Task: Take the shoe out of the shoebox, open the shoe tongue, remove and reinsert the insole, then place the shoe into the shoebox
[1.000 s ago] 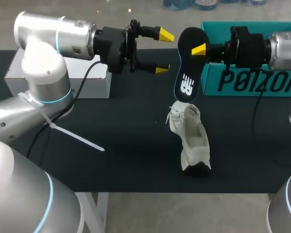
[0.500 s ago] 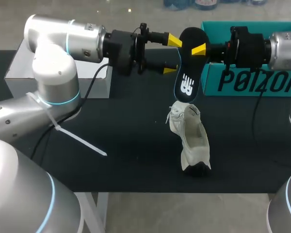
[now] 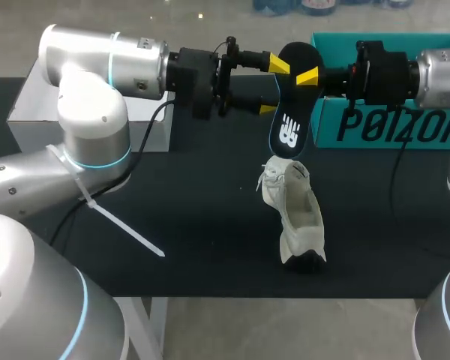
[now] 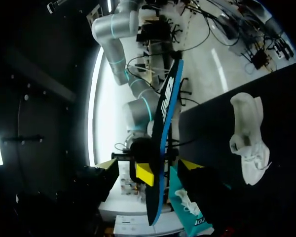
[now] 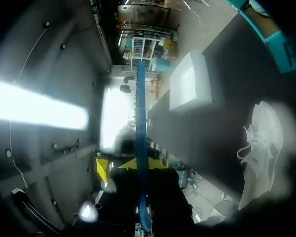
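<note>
The black insole (image 3: pixel 291 105) hangs upright in the air above the table, with my right gripper (image 3: pixel 304 76) shut on its upper part. In the right wrist view the insole (image 5: pixel 142 138) shows edge-on as a blue strip. My left gripper (image 3: pixel 273 87) is open at the insole's left edge, one yellow tip high and one low. In the left wrist view the insole (image 4: pixel 163 143) stands between the left gripper's (image 4: pixel 149 166) spread fingers, clear of both. The white shoe (image 3: pixel 294 214) lies on the black table below the insole, held by neither gripper.
The teal shoebox (image 3: pixel 382 127) stands at the back right, behind my right arm. A white box (image 3: pixel 30 105) sits at the back left behind my left arm. The shoe (image 4: pixel 249 138) has bare table in front of it and to its left.
My left arm has moved right, up to the insole, and its fingers have narrowed a little. The right arm, the insole and the shoe have not moved.
</note>
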Robot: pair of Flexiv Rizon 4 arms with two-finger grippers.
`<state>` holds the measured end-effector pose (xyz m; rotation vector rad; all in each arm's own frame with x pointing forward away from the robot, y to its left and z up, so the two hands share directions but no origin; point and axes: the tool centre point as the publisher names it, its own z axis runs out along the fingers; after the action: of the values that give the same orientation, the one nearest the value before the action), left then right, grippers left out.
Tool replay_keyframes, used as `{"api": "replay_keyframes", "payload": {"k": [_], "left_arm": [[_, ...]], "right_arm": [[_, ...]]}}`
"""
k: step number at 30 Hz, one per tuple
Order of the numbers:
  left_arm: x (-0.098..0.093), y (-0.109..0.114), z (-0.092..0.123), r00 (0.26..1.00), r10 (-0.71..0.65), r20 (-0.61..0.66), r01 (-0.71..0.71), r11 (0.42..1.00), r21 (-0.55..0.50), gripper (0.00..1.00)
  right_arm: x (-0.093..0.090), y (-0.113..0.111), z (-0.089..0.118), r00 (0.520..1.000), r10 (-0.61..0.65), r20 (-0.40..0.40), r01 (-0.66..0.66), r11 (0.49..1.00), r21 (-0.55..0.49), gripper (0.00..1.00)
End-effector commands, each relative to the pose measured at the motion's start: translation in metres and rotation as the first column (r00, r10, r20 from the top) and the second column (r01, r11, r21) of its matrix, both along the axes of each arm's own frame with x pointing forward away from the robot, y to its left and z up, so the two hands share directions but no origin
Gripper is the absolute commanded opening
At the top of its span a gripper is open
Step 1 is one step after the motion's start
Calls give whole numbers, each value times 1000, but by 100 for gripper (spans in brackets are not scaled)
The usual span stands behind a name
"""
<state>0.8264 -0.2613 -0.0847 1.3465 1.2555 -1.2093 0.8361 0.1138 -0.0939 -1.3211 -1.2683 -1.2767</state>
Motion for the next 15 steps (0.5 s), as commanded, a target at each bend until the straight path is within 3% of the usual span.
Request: {"api": "replay_keyframes", "payload": {"k": [1,4,13,15], "left_arm": [[-1,-4,-2,1000,23,-7,-23,1000,4,63],[-1,-5,-3,1000,26,-10,-26,1000,8,46],[-1,-10,-5,999,32,-15,-32,999,11,35],[1,-10,-5,999,41,-18,-41,999,15,27]], "right_arm": [[0,1,0,1000,1,-2,-1,1000,-4,0],[0,1,0,1000,1,-2,-1,1000,-4,0],[0,1,0,1000,1,-2,-1,1000,-4,0],[0,1,0,1000,1,-2,-1,1000,-4,0]]}}
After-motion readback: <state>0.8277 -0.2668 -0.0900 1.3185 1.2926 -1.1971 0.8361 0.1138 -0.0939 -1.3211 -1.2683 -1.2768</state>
